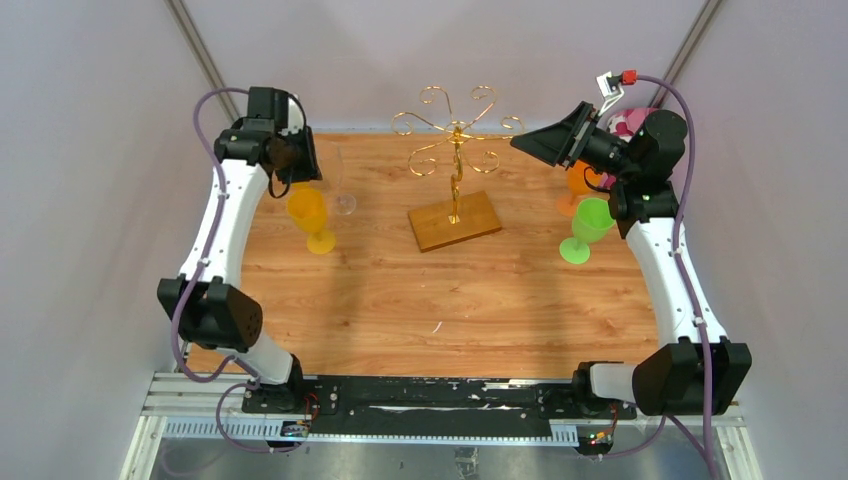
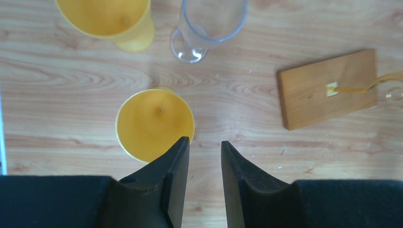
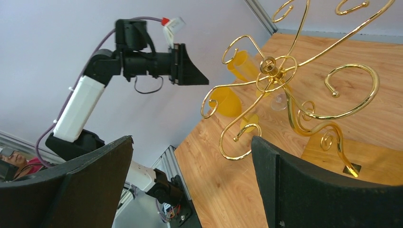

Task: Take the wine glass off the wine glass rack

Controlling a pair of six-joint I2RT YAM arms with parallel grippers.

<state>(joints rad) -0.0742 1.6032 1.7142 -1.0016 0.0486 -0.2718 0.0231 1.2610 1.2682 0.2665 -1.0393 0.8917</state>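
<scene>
The left gripper hangs released, its jaws parted over bare table just beside a yellow glass standing upright, a pose that suggests letting go rather than grasping. The right gripper gapes wide, facing the wine glass rack mid-table. The rack's gold curls look bare, so the yellow glass is probably the one wanted, though a clear glass is cut off by the frame and an orange glass hides behind the right arm.

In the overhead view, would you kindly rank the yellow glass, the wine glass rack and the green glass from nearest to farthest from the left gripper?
1. yellow glass, on the left, just beside the left gripper.
2. wine glass rack, at the table's centre.
3. green glass, far right.
</scene>
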